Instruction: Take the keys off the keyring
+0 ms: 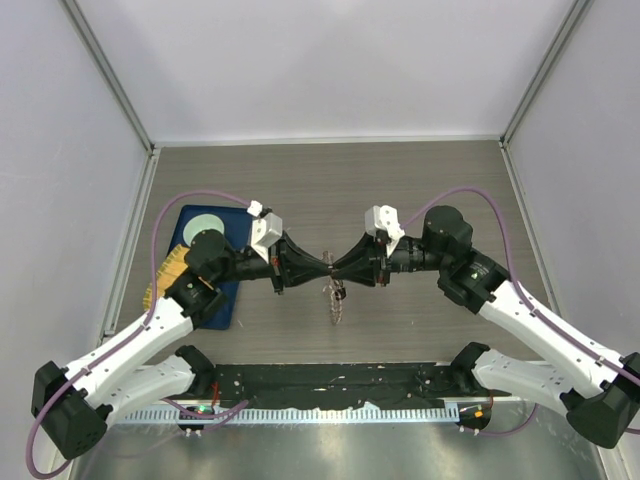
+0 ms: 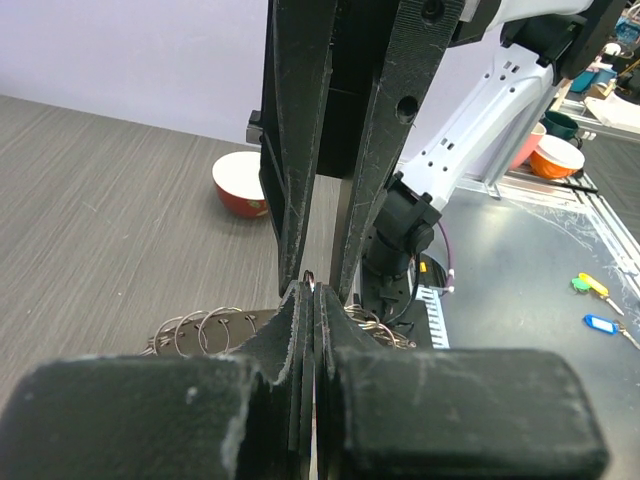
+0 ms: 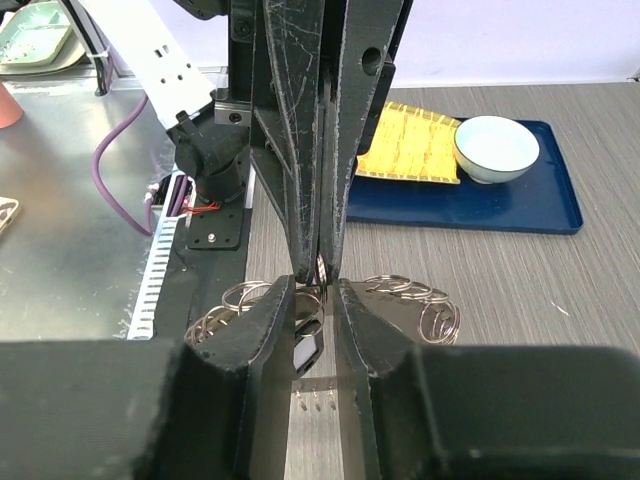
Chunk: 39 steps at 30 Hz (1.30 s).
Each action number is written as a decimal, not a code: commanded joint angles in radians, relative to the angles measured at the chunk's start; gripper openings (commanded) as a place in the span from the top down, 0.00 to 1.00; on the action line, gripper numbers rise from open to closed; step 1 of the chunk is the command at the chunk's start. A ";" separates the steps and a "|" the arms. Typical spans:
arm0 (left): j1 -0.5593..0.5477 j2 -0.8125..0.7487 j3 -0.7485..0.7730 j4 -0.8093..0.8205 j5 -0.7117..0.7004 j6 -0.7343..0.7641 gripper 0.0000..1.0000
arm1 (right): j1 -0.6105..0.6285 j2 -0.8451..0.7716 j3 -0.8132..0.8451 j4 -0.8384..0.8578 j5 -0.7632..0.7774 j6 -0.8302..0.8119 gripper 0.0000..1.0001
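The keyring (image 1: 333, 300) hangs below the point where my two grippers meet tip to tip over the table's middle. Its loops fan out either side of the jaws in the left wrist view (image 2: 200, 325) and the right wrist view (image 3: 420, 300). My left gripper (image 1: 322, 268) is shut on a thin loop of the ring (image 2: 310, 278). My right gripper (image 1: 338, 268) faces it with jaws slightly apart. A key (image 3: 309, 347) with a black head and pale face hangs between them, not visibly pinched.
A blue tray (image 1: 186, 236) at the left holds a pale round dish (image 1: 207, 222) and a yellow mat (image 1: 165, 270). A black base plate (image 1: 330, 385) runs along the near edge. A red bowl (image 2: 240, 185) shows in the left wrist view.
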 commanded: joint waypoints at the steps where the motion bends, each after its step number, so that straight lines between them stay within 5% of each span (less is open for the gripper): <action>1: 0.000 -0.003 0.045 0.089 0.011 -0.013 1.00 | -0.003 0.004 0.035 0.034 -0.003 -0.026 0.75; 4: 0.000 -0.003 0.045 0.089 0.010 -0.012 1.00 | -0.003 0.006 0.033 0.031 0.010 -0.028 0.78; 9: 0.000 -0.006 0.045 0.077 0.004 0.000 1.00 | -0.003 -0.007 0.021 0.017 0.071 -0.040 0.99; 13: 0.000 -0.016 0.081 -0.099 -0.058 0.107 0.98 | -0.003 -0.005 0.079 -0.151 0.158 -0.109 0.99; 17: 0.000 -0.038 0.125 -0.260 -0.093 0.227 0.66 | -0.003 0.041 0.208 -0.331 0.194 -0.169 0.99; 20: 0.000 -0.038 0.148 -0.331 -0.084 0.287 0.59 | 0.000 0.088 0.281 -0.442 0.198 -0.191 0.99; 29: -0.002 0.052 0.235 -0.478 -0.036 0.335 0.55 | 0.033 0.191 0.443 -0.670 0.235 -0.223 0.99; 39: 0.000 0.092 0.238 -0.429 0.000 0.300 0.55 | 0.093 0.226 0.507 -0.729 0.267 -0.221 0.99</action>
